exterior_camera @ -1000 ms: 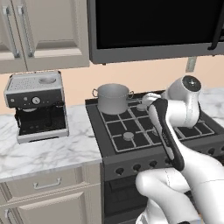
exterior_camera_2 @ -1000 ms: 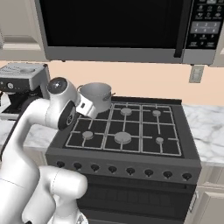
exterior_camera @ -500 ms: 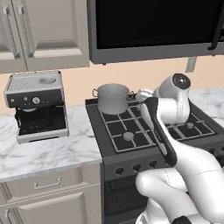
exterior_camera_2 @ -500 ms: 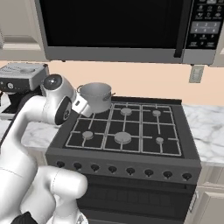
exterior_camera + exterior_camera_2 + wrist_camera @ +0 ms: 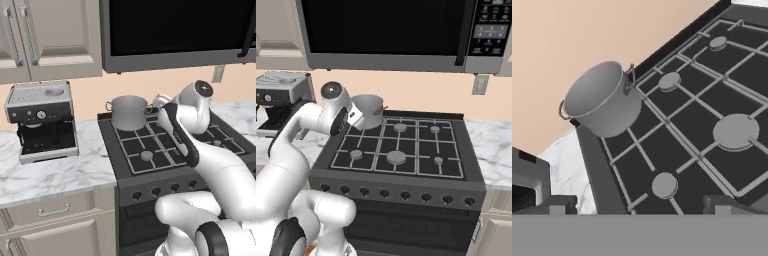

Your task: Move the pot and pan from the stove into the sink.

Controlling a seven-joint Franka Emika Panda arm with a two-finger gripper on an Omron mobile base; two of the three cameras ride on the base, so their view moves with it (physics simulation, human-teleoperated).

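**Spotter:** While you hold the arm over the stove [image 5: 401, 150], look at the hand view: the pot [image 5: 602, 100] sits at about ten o'clock from the middle of that picture, upright on the back-left grate, right against the wall. It stands there because that is the burner it was left on, lidless, with its two loop handles out to either side.

**Operator:** And my gripper?

**Spotter:** Your gripper [image 5: 637, 202] is spread fully and carries nothing. You can see its two dark tips at the bottom edge, well apart, one near seven o'clock and one near five o'clock. In the right base view the hand [image 5: 353, 117] hangs just beside the pot's near-left side, apart from it, tilted down toward the grates.

**Operator:** Why so wide?

**Spotter:** My guess is that you need the full spread to get over the rim or one loop handle; the body looks too broad for a side clamp.

**Operator:** Where is the pan?

**Spotter:** I cannot point you to it; the other burners look bare. From the left base view, the coffee machine [image 5: 42, 120] stands on the marble counter [image 5: 60, 175] at nine o'clock from the pot, so I'd keep your lift clear of that side.
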